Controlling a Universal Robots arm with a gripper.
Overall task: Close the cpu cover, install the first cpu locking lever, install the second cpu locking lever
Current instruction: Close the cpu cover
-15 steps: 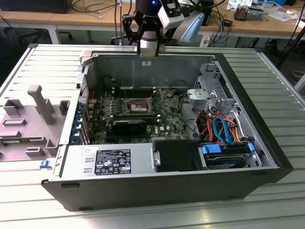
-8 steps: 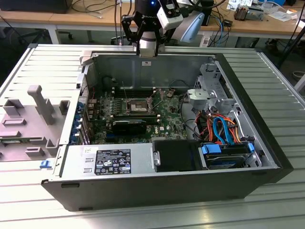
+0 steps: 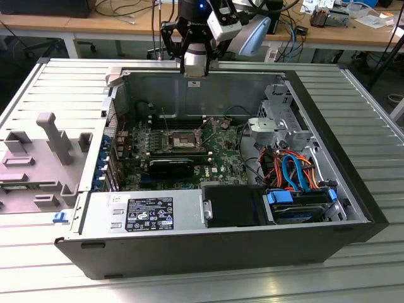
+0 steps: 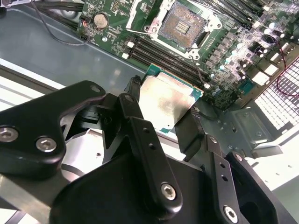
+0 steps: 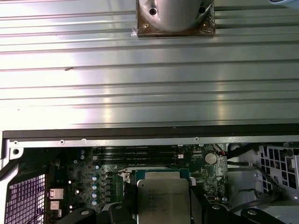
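Observation:
My gripper (image 3: pixel 194 68) hangs above the far wall of the open computer case (image 3: pixel 353 208). It is shut on a square silver CPU chip (image 4: pixel 168 100), whose edges sit between the two black fingers (image 4: pixel 134 91) in both wrist views; the chip (image 5: pixel 162 200) lies flat. Below on the green board (image 3: pixel 221 158), the socket (image 4: pixel 183 25) shows bare contact pins. The silvery cpu cover (image 3: pixel 182 140) frames it; I cannot tell whether it is raised or down. A thin wire lever (image 3: pixel 163 120) stands up beside the socket.
A grey labelled power-supply box (image 3: pixel 145 211) and a black block (image 3: pixel 233 205) line the near wall. Orange and blue cables (image 3: pixel 290 167) and a drive cage (image 3: pixel 300 205) crowd the exterior view's right. A grey plastic shroud (image 3: pixel 44 151) lies outside on the ribbed table.

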